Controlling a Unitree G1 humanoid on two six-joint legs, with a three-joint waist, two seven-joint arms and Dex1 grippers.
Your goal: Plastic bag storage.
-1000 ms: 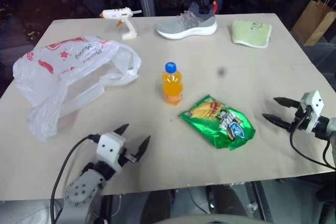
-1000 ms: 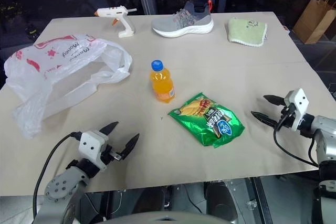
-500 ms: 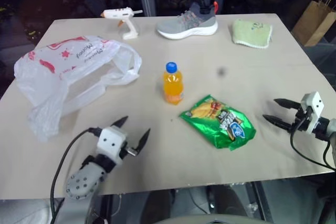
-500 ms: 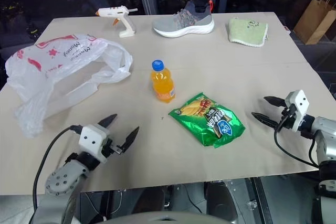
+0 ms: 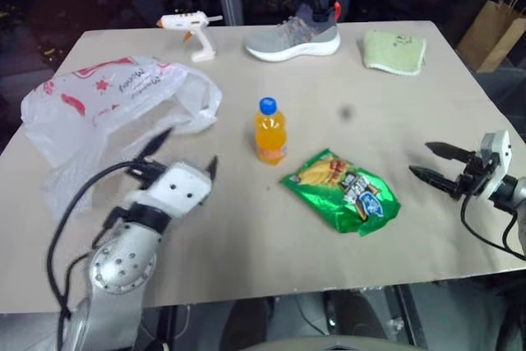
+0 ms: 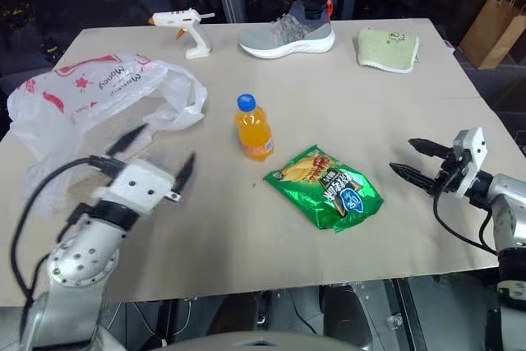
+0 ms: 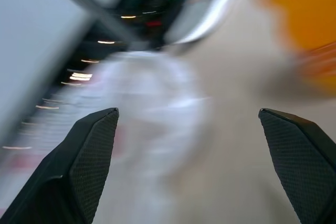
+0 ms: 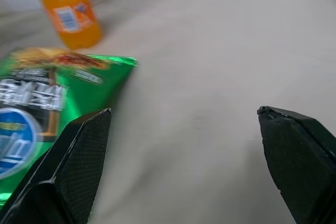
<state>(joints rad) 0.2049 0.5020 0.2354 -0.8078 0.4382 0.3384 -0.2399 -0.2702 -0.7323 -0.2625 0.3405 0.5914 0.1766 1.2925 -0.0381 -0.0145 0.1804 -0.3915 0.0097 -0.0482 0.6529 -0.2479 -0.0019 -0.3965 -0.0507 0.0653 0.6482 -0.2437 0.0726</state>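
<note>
Table (image 5: 345, 63): pale beige top, six loose items laid out on it; plastic bag (image 5: 99, 113): translucent white with red print, spread crumpled at the left side, loop handles trailing toward the middle, held by nothing; glue gun (image 5: 191, 26): white, placed at the far edge, left of centre; shoe (image 5: 294, 37): grey with white sole, set at the far edge beside the glue gun; cloth (image 5: 394, 51): pale green, folded, found at the far right; bottle (image 5: 270, 131): orange drink with blue cap, stood upright near the middle; snack packet (image 5: 341, 191): green foil, laid flat just in front and to the right of the bottle; paper bag (image 5: 493, 30): brown, seen beyond the table's far right corner; left gripper (image 5: 179, 152): raised above the near left part of the table, close to the plastic bag's near edge, fingers spread wide with nothing between them, contact with the bag not determinable; right gripper (image 5: 429, 162): held over the right edge, pointed toward the snack packet and apart from it, fingers parted and empty
</note>
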